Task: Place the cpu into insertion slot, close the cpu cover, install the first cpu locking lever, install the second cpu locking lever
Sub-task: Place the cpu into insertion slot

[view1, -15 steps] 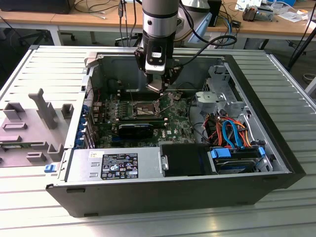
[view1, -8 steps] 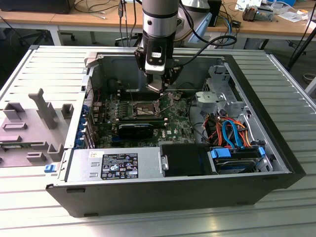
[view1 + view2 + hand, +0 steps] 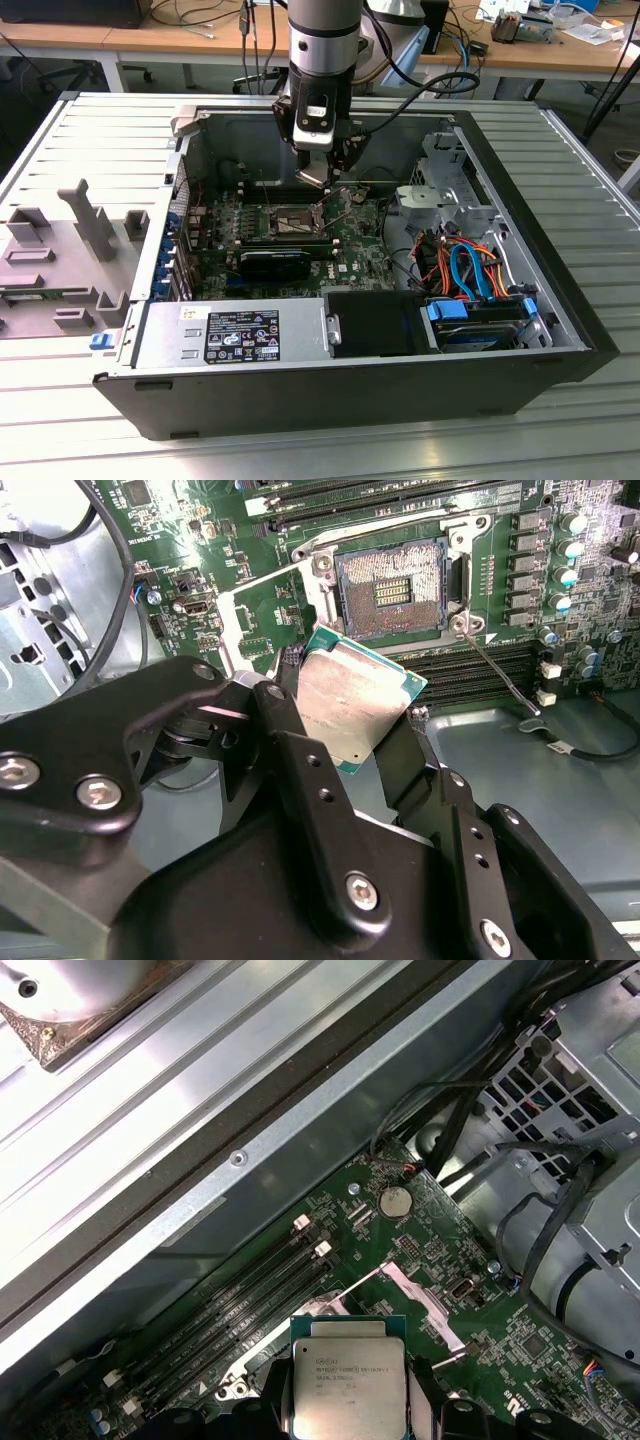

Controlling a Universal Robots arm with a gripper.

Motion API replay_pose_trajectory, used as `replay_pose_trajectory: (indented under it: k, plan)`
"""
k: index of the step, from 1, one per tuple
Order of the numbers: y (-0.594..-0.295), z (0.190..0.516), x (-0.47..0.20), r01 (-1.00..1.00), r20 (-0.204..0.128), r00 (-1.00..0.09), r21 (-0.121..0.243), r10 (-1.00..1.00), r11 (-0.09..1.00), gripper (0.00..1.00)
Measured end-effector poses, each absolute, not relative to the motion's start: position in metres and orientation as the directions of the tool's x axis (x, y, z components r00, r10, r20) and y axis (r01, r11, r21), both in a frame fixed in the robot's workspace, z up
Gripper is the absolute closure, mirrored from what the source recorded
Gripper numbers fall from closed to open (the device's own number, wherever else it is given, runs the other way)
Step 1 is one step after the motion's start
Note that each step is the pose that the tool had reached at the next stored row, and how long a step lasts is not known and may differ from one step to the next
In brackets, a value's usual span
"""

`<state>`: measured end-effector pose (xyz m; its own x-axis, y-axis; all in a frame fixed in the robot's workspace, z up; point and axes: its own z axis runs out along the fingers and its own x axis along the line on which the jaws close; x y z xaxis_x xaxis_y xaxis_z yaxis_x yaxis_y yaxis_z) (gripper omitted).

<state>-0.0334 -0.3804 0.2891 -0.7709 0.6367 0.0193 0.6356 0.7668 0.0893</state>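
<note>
My gripper (image 3: 320, 176) is shut on the cpu (image 3: 312, 179), a small square chip with a silver-grey top, and holds it tilted in the air inside the open computer case. In both wrist views the black fingers (image 3: 287, 712) clamp two opposite edges of the cpu (image 3: 356, 702) (image 3: 348, 1388). The insertion slot (image 3: 392, 588) (image 3: 286, 221) lies bare on the green motherboard (image 3: 350, 250), below the chip and a little to the exterior view's left. The cpu cover (image 3: 262, 598) (image 3: 405, 1292) stands swung open beside the slot. A thin locking lever (image 3: 497, 675) sticks out from the slot's corner.
The case's metal walls (image 3: 190, 170) ring the board. A power supply (image 3: 240, 335) and a blue-bracketed drive (image 3: 480, 322) sit along the near side, with orange and blue cables (image 3: 465, 265) beside them. A long black card (image 3: 275, 263) lies near the slot. A grey fixture (image 3: 70, 250) stands outside the case.
</note>
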Motion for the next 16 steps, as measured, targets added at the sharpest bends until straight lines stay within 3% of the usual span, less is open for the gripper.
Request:
replay_pose_trajectory:
  k: [16]
  plan:
    - [-0.3804, 0.2889, -0.0334, 0.643, 0.019, -0.765, 0.089, 0.644, 0.761, 0.45]
